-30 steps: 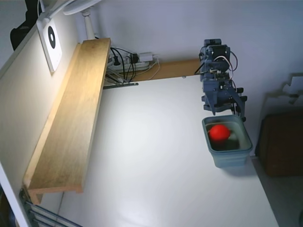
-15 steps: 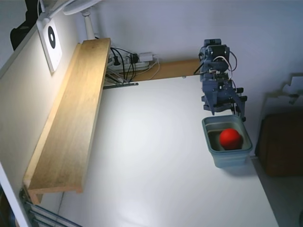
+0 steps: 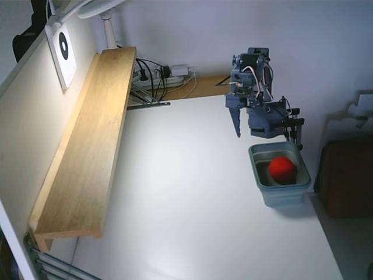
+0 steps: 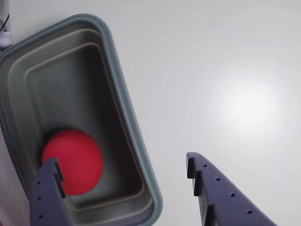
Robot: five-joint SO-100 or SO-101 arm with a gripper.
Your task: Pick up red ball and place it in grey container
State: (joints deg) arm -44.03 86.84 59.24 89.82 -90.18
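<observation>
One job left for you, really, since the drop looks done. Going left to right in the fixed view: the long wooden shelf point(image 3: 81, 146) runs down the left side, a tangle of cables and a power strip point(image 3: 160, 76) sits at the back, then plain white table point(image 3: 186, 198), then your arm, and the grey container point(image 3: 281, 175) off near the right edge.

The red ball point(image 3: 281, 168) is sitting inside that tub, on the floor of it. The wrist view backs that up: the ball point(image 4: 74, 161) rests toward one end of the grey container point(image 4: 126, 108), below the rim, nothing touching it.

Your gripper point(image 4: 122, 174) is spread wide and holding nothing. In the wrist view one finger hangs over the tub in front of the ball, the other over bare table outside the rim. In the fixed view the gripper point(image 3: 238, 131) sits up and to the left of the tub, clear of it.

So I'd call the place step finished, and you're on the retreat. What's next is just pulling the arm back to rest. Only thing I'd watch is keeping the fingers off the tub rim as you go, since a bump could shove that light container.
</observation>
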